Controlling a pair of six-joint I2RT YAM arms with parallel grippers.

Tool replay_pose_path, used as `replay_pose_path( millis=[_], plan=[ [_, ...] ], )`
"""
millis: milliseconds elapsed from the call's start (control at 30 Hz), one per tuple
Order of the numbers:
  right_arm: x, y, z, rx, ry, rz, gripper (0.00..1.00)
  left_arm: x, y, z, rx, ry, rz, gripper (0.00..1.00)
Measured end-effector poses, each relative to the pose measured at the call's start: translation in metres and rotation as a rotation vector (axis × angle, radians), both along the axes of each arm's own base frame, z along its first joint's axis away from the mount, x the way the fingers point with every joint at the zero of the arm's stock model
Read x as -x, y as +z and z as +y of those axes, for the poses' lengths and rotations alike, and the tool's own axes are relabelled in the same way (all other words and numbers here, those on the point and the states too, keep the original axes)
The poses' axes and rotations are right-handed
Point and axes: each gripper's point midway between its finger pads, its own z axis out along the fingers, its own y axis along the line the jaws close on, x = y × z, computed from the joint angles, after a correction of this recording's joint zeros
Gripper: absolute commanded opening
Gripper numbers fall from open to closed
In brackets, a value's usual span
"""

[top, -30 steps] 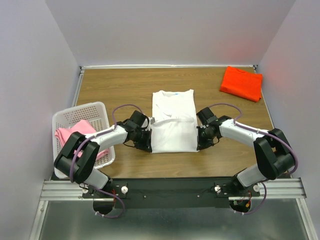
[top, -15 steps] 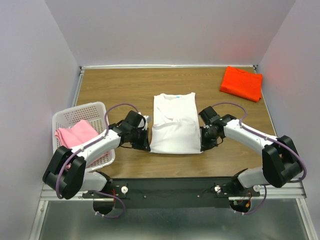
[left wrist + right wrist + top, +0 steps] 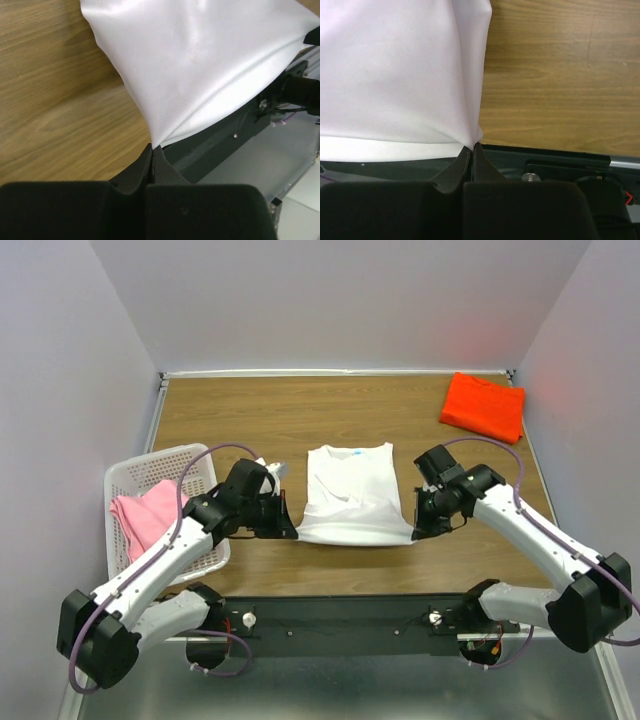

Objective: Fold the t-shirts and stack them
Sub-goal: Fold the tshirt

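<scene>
The white t-shirt (image 3: 351, 495) lies folded lengthwise at the table's middle, its near hem lifted and stretched between both grippers. My left gripper (image 3: 289, 533) is shut on the hem's left corner, the cloth (image 3: 200, 65) rising from its tips (image 3: 152, 148). My right gripper (image 3: 414, 533) is shut on the right corner, the cloth (image 3: 400, 75) pulled taut from its tips (image 3: 472, 146). The orange-red t-shirt (image 3: 483, 406) lies folded at the far right corner. The pink t-shirt (image 3: 143, 517) sits crumpled in the basket.
A white lattice basket (image 3: 190, 462) stands at the table's left edge beside my left arm. Grey walls close in the left, back and right sides. The black mounting rail (image 3: 340, 615) runs along the near edge.
Both grippers have risen and spread apart, lifting the white shirt's near hem off the table and pulling it taut. The shirt's near part now hangs raised.
</scene>
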Motion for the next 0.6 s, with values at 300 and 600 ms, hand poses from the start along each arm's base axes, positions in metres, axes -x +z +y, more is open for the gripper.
replay_pose_path(
  millis=[300, 600],
  plan=[
    [0.007, 0.038, -0.001, -0.029, -0.066, -0.01, 0.0, 0.017, 0.029, 0.001, 0.069, 0.034, 0.025, 0.0],
    [-0.01, 0.046, -0.002, 0.025, -0.127, -0.011, 0.0, 0.01, 0.025, -0.002, 0.049, 0.035, 0.053, 0.0]
  ],
)
